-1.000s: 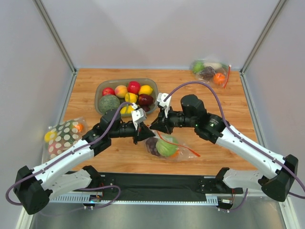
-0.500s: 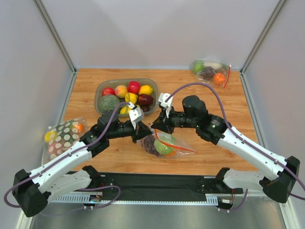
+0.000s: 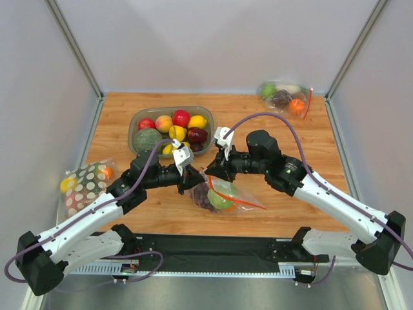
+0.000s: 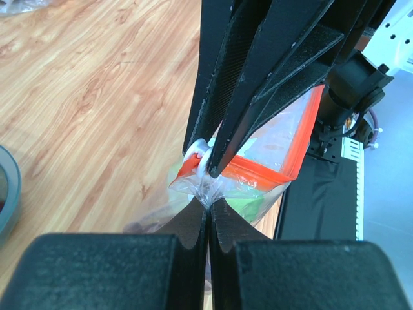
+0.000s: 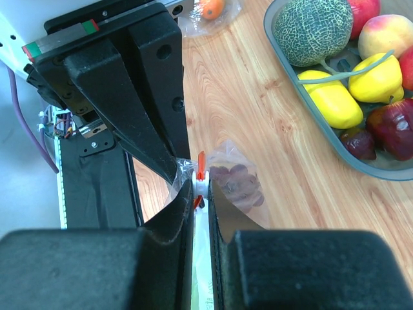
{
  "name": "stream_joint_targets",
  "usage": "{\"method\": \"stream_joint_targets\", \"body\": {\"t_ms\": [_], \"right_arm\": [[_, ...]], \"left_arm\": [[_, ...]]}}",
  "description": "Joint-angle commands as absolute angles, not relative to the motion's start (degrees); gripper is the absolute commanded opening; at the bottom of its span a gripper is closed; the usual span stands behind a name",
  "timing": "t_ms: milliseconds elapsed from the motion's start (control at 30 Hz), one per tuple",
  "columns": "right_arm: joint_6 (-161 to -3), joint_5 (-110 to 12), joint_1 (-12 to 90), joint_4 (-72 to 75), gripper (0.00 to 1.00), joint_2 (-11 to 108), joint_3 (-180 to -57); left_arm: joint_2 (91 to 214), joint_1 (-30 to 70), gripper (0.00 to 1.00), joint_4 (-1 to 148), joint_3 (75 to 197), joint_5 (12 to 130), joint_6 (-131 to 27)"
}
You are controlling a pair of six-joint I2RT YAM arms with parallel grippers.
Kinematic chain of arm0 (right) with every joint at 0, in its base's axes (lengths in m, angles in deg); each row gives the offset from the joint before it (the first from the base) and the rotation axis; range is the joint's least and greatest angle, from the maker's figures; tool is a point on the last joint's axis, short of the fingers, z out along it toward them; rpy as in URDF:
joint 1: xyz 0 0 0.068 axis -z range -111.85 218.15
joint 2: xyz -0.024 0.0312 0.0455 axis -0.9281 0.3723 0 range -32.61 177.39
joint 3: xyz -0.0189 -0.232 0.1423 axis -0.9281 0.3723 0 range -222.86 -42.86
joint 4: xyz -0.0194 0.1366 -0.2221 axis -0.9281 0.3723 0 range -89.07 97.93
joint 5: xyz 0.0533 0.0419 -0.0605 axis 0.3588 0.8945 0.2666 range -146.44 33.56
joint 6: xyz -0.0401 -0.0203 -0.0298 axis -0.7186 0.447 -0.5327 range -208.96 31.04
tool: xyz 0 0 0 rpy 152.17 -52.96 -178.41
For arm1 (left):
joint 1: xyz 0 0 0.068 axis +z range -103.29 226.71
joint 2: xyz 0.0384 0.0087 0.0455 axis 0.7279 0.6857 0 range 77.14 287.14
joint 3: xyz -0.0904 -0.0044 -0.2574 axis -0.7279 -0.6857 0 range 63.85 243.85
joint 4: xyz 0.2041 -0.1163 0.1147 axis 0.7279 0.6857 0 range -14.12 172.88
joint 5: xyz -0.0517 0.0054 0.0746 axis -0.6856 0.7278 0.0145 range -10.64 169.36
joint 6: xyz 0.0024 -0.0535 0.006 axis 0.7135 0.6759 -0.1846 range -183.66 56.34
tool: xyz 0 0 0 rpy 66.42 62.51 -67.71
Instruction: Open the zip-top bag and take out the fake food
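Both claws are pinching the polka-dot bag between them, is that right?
Not the polka-dot bag. The left gripper and right gripper are both pinching the clear zip-top bag between them. The polka-dot bag lies untouched far off to the left, as the top external view shows.

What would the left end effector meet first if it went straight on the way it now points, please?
The left end effector pinches the zip-top bag; directly beyond that film it would likely hit the right end effector, closed on the bag's mouth. Their gap is unclear.
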State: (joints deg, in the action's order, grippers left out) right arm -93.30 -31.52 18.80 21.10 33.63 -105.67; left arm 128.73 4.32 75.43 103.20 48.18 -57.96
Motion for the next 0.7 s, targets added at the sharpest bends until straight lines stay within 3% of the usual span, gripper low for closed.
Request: {"method": "stream_joint_targets", "body": {"t_ms": [0,667], "right_arm": [[-93.26,-32.1,18.57,22.64,0.0,32.7,-104.92],[-91.07,-30.69,18.66,22.03,0.0,31.12,-102.81]], "left_arm": [[126.71,4.61,0.0,70.95,103.84,50.18,-59.35],[126.44,5.4,0.0,70.17,103.66,53.17,-58.74]]}}
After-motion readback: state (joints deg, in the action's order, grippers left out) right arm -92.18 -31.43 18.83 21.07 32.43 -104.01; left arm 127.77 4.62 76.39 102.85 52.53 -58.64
